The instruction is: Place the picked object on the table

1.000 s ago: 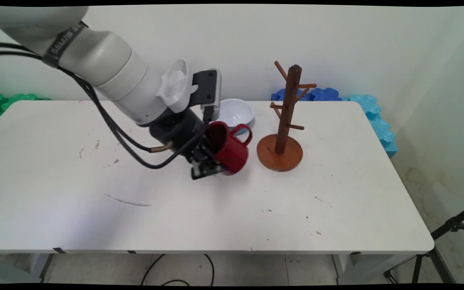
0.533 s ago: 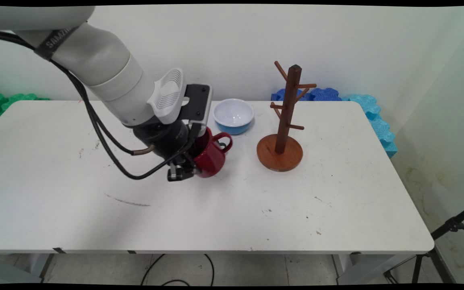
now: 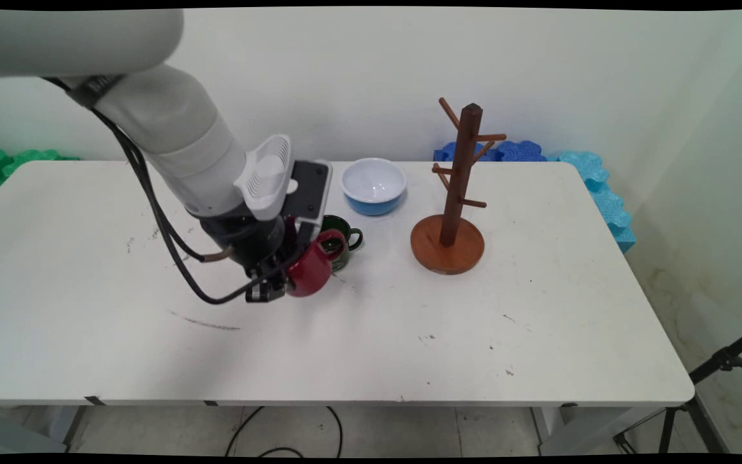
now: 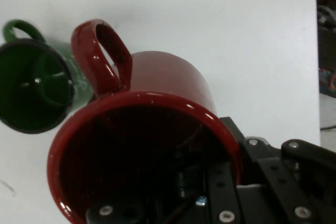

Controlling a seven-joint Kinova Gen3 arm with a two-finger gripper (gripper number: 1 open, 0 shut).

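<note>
Arm (image 3: 171, 135): thick rounded links, glossy white to pale grey. A dark strap (image 3: 91, 87) with small lettering wrapped the upper link. At the wrist sat a white ribbed cap (image 3: 266, 174), with a flat black plate (image 3: 310, 193) edged in white just right of the cap. Below the cap, a black cylindrical body (image 3: 248, 235) with a brass-coloured fitting (image 3: 216, 256). Black cables (image 3: 165, 225) looped left of the cap. Gripper (image 3: 268, 291): black linkage bars (image 4: 278, 182) with silver screw heads (image 4: 227, 215).
</note>
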